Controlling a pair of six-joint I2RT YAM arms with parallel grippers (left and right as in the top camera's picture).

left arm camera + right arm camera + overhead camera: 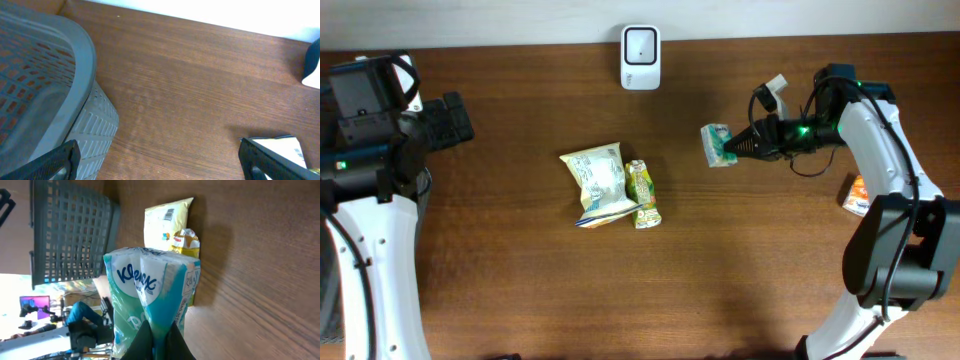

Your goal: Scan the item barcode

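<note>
A teal and green Kleenex tissue pack [717, 144] is the item, at the table's right of centre. My right gripper [737, 147] is shut on its edge; in the right wrist view the two black fingers pinch the pack [150, 290] at my right gripper [159, 332]. The pack is held up off the wood. The white scanner [640, 57] stands at the back edge, left of the pack. My left gripper [455, 120] is far left, jaws wide open over bare wood [160, 165], holding nothing.
A pale yellow snack bag [595, 185] and a small green-yellow packet [642, 193] lie mid-table. An orange item [857, 195] lies by the right forearm. A grey mesh basket [45, 85] sits beside the left gripper. A white packet [286, 150] shows by its right finger.
</note>
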